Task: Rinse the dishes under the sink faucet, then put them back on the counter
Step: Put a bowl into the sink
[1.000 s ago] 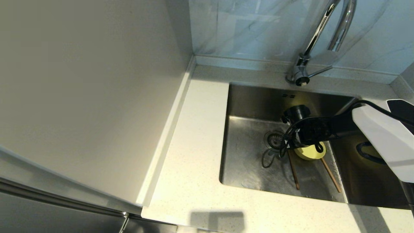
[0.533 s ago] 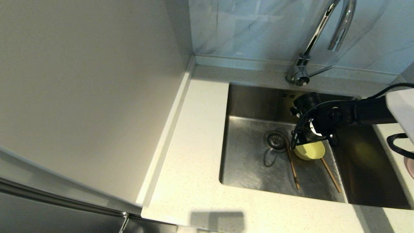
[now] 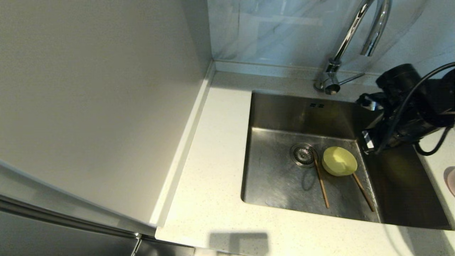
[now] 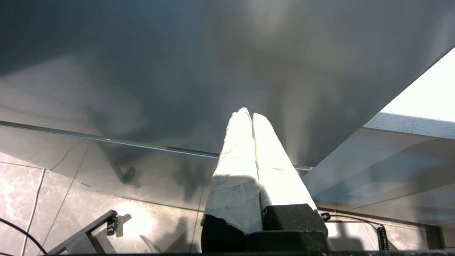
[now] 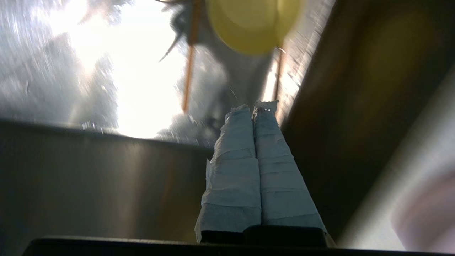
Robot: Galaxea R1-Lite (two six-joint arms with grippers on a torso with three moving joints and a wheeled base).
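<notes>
The yellow-green bowl [image 3: 339,161] sits in the sink [image 3: 280,177], just beside the drain strainer [image 3: 303,154]. The 2 chopsticks [image 3: 321,185] lie flat on the basin floor, long axes running from the strainer side toward the near wall, one on each side of the bowl. The right gripper [image 5: 254,106] hangs above the sink's right edge, fingers closed on nothing. The left gripper [image 4: 248,113], away from the sink, has its fingers closed and empty.

A bowl [image 3: 339,161] sits in the sink [image 3: 277,177], right of the drain strainer [image 3: 303,154], with two chopsticks [image 3: 321,186] beside it. The faucet [image 3: 350,39] stands behind the basin, set into the tabletop [image 3: 213,149].
</notes>
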